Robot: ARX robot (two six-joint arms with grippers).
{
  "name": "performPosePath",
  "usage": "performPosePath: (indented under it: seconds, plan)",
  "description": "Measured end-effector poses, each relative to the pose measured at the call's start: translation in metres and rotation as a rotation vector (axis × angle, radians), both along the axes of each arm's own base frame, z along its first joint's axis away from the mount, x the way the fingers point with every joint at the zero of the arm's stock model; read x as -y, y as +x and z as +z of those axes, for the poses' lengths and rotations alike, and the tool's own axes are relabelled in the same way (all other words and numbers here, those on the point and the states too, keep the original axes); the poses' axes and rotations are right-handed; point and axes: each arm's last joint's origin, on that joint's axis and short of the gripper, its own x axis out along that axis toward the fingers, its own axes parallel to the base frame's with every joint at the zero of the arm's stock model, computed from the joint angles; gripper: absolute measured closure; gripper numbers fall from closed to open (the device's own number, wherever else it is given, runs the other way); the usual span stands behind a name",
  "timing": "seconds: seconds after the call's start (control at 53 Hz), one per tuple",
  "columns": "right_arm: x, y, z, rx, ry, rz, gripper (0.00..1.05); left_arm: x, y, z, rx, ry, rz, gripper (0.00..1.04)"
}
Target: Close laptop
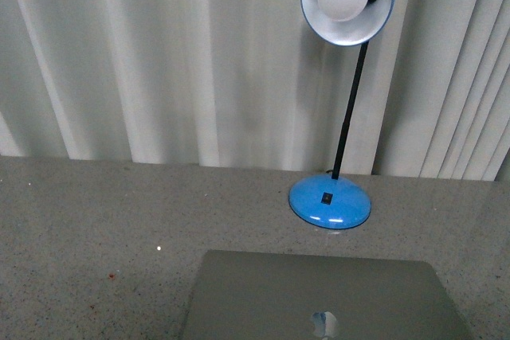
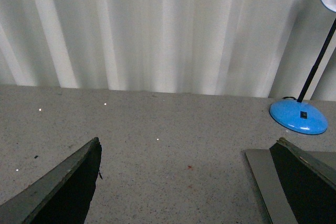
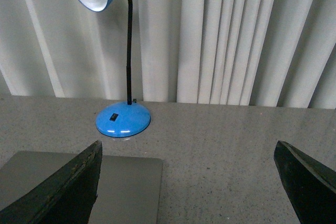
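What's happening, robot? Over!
Left gripper open, empty. Right gripper open, empty. Laptop lid down, logo up, looks closed. Lamp behind it, clear of it.

Our left claw and right claw show only dark, wedge-shaped fingers with paler grey, slightly scuffed outer edges.
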Motion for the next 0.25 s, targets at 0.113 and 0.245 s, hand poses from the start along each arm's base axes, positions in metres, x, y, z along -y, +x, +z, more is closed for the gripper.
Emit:
performPosePath:
  seconds: [0.113,0.245]
  plan:
    - [0.0000,0.0000,0.0000,0.000,0.000,0.000,0.07,0.0000,0.0000,0.0000,0.000,0.000,0.000,0.07]
    - [0.0000,0.0000,0.0000,0.000,0.000,0.000,0.07,0.0000,0.0000,0.0000,0.000,0.000,0.000,0.07]
